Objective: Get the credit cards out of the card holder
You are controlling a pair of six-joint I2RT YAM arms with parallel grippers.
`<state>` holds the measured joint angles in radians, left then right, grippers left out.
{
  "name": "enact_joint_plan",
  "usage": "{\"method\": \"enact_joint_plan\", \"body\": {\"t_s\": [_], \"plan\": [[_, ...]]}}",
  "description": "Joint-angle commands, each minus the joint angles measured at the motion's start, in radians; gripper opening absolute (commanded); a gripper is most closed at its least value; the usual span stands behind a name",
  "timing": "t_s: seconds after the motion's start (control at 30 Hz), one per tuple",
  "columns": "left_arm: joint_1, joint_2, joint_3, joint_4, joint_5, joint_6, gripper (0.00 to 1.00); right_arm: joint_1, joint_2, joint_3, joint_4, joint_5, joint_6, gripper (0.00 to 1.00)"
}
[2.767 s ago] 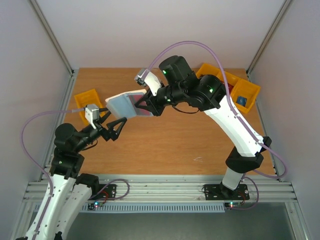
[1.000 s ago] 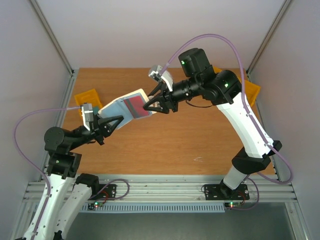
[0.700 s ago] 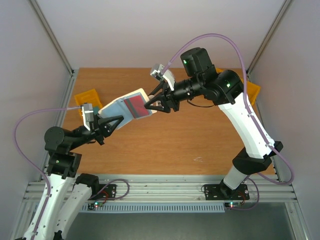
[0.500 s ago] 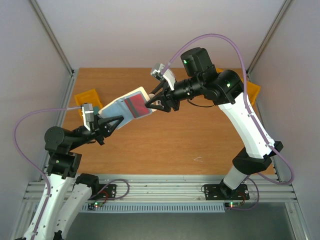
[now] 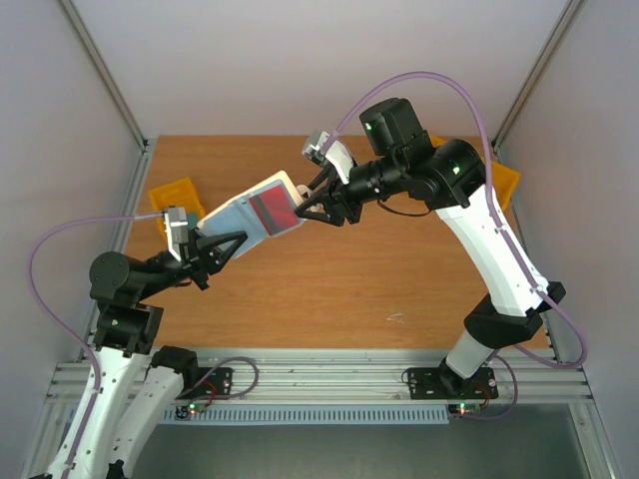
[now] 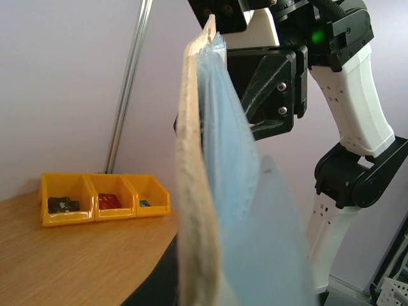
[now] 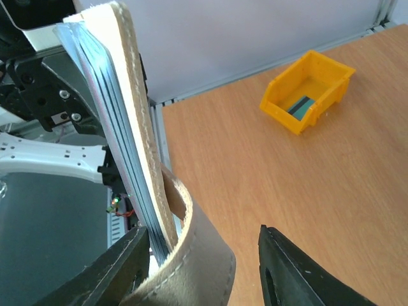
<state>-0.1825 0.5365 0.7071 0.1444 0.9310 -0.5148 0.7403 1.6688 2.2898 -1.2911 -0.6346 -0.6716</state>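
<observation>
The wooden table [image 5: 329,289] fills the middle of the top view. One yellow bin [image 5: 178,192] sits near its left edge, a second bin [image 5: 502,180] at the upper right, partly hidden

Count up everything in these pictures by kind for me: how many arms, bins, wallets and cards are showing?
Robot arms: 2
Yellow bins: 4
Card holder: 1
Cards: at least 5
Total: at least 12

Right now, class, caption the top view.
Left gripper holds the open card holder; right gripper meets its edge beside the red card.
</observation>
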Motion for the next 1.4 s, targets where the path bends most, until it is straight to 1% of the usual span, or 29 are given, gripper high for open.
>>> {"method": "enact_joint_plan", "body": {"t_s": [0.0,0.07,0.2,0.37,0.63,0.87,1.17,1.27,1.37], "plan": [[0.005,-0.016,0.013,0.017,0.008,0.02,0.0,-0.003,-0.023,0.016,-0.036,0.058,-0.035,0.47],[0.005,-0.014,0.011,0.016,0.008,0.021,0.0,-0.002,-0.022,0.016,-0.032,0.058,-0.029,0.47],[0.005,-0.01,0.012,0.022,0.007,0.02,0.0,-0.002,-0.006,0.009,-0.022,0.011,-0.002,0.47],[0.005,-0.013,0.011,0.019,0.013,0.022,0.0,-0.003,0.001,-0.007,0.001,0.025,0.014,0.47],[0.005,-0.012,0.003,0.031,0.023,0.026,0.0,0.024,0.014,-0.036,0.067,0.007,0.044,0.53],[0.005,-0.018,-0.008,0.036,0.027,0.031,0.0,0.035,0.031,-0.035,0.111,-0.017,0.059,0.54],[0.005,-0.026,-0.033,0.04,0.007,0.037,0.0,0.129,0.067,-0.031,0.133,-0.045,0.044,0.59],[0.006,-0.032,-0.041,0.032,0.006,0.041,0.0,0.148,0.072,-0.035,0.144,-0.048,0.053,0.59],[0.006,-0.032,-0.042,0.029,0.005,0.042,0.0,0.155,0.074,-0.044,0.154,-0.013,0.064,0.58]]}}
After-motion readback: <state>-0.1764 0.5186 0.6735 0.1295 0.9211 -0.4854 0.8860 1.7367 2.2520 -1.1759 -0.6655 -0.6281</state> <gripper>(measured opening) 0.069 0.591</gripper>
